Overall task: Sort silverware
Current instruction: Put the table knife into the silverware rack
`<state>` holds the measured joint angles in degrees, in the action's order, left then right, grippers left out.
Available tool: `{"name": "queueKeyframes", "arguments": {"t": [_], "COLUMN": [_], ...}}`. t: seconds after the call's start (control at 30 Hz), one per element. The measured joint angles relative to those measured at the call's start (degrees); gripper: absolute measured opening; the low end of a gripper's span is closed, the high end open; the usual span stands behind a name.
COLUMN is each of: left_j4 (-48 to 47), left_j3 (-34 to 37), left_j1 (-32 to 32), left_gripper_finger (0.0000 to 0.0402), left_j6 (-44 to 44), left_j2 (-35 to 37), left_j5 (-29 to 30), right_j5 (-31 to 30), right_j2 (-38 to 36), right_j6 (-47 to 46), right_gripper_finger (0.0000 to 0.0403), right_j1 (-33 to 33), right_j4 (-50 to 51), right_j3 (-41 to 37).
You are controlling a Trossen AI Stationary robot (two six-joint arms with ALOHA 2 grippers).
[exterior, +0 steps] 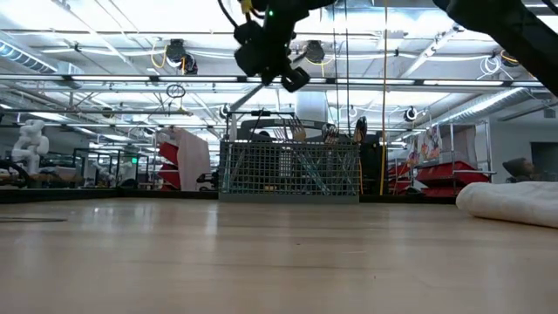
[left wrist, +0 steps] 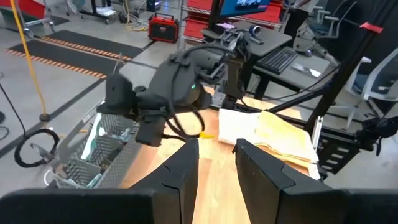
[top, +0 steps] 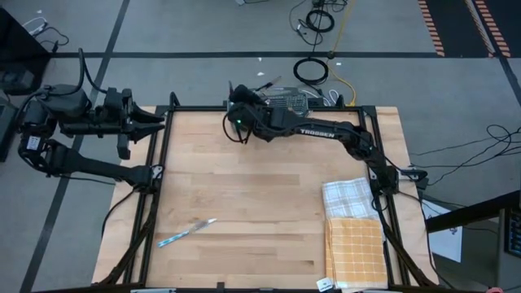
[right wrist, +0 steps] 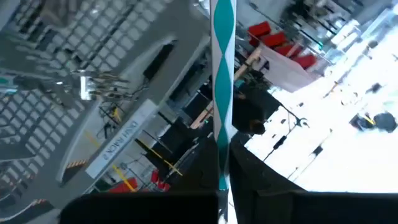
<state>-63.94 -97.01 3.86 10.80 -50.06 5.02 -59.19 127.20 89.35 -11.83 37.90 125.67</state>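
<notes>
My right gripper (top: 236, 112) hangs high over the table's far edge, just left of the grey wire-mesh caddy (top: 290, 101), and is shut on a piece of silverware with a teal handle (right wrist: 222, 74). The caddy holds several pieces, and fork tines (right wrist: 93, 84) show in it. One more piece with a light blue handle (top: 186, 233) lies flat on the table near the front left. My left gripper (left wrist: 216, 163) is open and empty, off the table's left edge (top: 153, 122). My right gripper pinches the teal handle (right wrist: 221, 163) between its two fingers. The handle runs along the fingers and sticks out well past their tips. The fingers hide the other end. In the low view the gripper (exterior: 268, 48) is well above the table and higher than the caddy (exterior: 288, 170).
A white checked cloth (top: 350, 196) and an orange checked cloth (top: 355, 249) lie at the table's right front. The folded cloth also shows in the low view (exterior: 513, 201). Bare wood (top: 260, 203) fills the middle. Cables lie on the floor beyond the far edge.
</notes>
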Motion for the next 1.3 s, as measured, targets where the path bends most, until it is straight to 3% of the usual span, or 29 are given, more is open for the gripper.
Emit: {"name": "queueKeyframes", "arguments": {"t": [0.17, 0.37, 0.83, 1.3], "left_j4": [-0.07, -0.07, -0.06, -0.05], "left_j3": [0.00, 0.00, 0.00, 0.00], "left_j1": [0.00, 0.00, 0.02, 0.00], "left_gripper_finger": [0.0112, 0.0112, 0.0112, 0.0112], "left_j6": [-0.68, -0.70, -0.72, -0.66], "left_j2": [0.00, 0.00, 0.00, 0.00], "left_j5": [0.18, 0.26, 1.53, 1.52], "right_j5": [2.68, 3.23, 7.25, 6.78], "right_j2": [2.54, 5.94, 6.92, 6.40], "right_j6": [4.47, 8.78, 13.35, 9.32], "right_gripper_finger": [0.0000, 0.0000, 0.0002, 0.0150], "right_j1": [-1.56, -3.86, -3.67, -2.71], "right_j4": [0.45, -6.34, -4.28, -6.27], "right_j3": [-0.20, -0.10, -0.04, -0.07]}}
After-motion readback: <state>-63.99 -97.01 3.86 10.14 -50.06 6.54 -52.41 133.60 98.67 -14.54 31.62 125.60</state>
